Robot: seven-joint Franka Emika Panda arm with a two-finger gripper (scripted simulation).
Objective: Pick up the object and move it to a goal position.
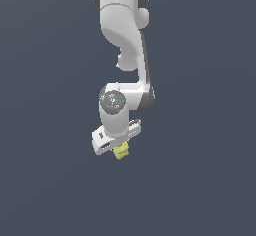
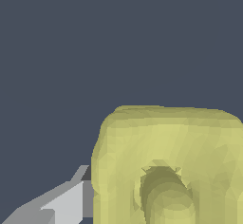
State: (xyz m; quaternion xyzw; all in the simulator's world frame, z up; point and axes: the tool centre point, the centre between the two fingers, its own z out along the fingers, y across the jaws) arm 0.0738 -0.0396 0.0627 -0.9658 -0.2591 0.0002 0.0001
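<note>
The object is what I am after, but I take the biggest thing first: the white arm (image 1: 122, 40) hangs down from the top of my exterior view, wrist pointing downward. Beneath it the gripper (image 1: 118, 149) sits tilted, clamped on the object (image 1: 120, 151), a small pale-yellow bumpy lump poking out just under the gripper body. On my wrist view the object (image 2: 171, 161) looms close, with one grey finger (image 2: 61, 204) touching its side.

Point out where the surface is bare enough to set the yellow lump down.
Plain dark ground shows bare on both sides of the arm and below the gripper. The only crowding is at the gripper, with the yellow lump between its fingers.
</note>
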